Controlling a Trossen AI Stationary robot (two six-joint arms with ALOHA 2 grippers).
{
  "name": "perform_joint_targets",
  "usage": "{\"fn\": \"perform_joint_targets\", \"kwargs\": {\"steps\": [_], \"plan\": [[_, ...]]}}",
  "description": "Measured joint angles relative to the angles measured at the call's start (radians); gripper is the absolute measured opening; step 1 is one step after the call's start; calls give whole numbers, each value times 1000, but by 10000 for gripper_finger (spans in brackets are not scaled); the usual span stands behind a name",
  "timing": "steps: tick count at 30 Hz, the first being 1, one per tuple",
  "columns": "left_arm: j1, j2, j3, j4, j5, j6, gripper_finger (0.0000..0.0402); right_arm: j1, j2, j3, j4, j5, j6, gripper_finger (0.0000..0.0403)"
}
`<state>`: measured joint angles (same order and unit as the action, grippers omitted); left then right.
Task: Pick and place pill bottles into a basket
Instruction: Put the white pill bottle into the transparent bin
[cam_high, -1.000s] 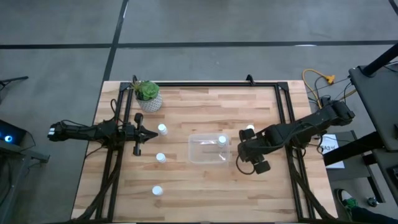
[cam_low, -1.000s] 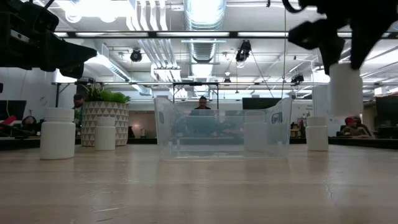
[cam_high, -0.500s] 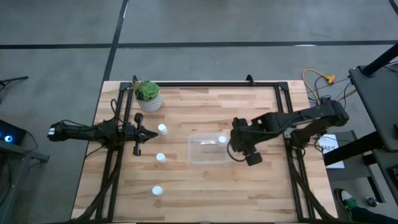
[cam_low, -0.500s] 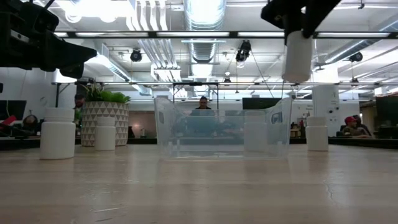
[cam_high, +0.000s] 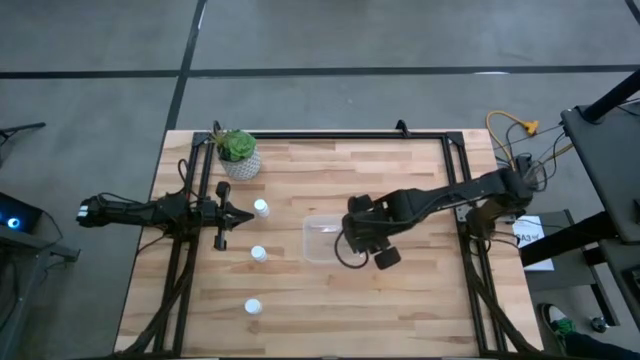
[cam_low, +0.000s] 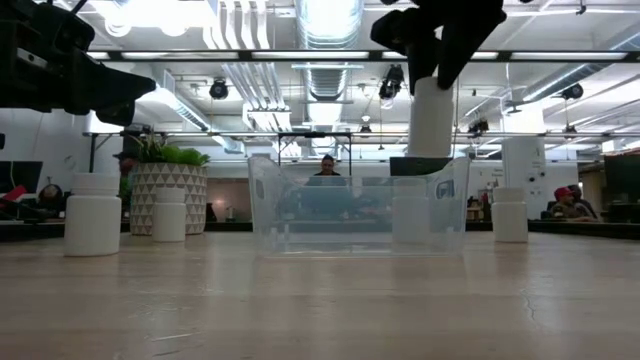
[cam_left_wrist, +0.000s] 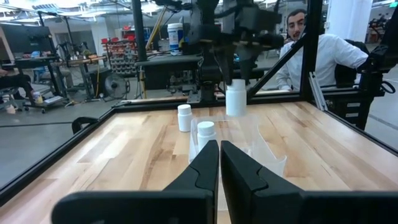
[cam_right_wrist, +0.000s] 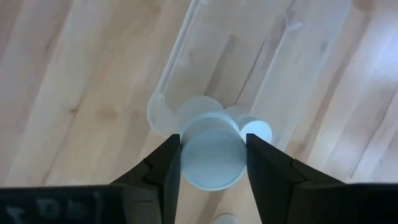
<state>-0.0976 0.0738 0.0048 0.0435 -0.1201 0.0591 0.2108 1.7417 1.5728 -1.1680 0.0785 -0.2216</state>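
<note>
Pill bottle hangs upright in the clamped fingers of the right gripper, above the basket; the left gripper waits closed.

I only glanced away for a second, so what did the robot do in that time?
The right gripper, shut on a bottle, carried it leftward from beside the basket to hang above it. Nothing was let go. The left gripper, the plant pot and the other bottles stayed put.
</note>
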Motion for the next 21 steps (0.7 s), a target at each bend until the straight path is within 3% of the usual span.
{"fn": "perform_joint_targets", "kwargs": {"steps": [21], "plan": [[0,0,0,0,0,0,0,0,93,-64,110,1,-33,137]]}}
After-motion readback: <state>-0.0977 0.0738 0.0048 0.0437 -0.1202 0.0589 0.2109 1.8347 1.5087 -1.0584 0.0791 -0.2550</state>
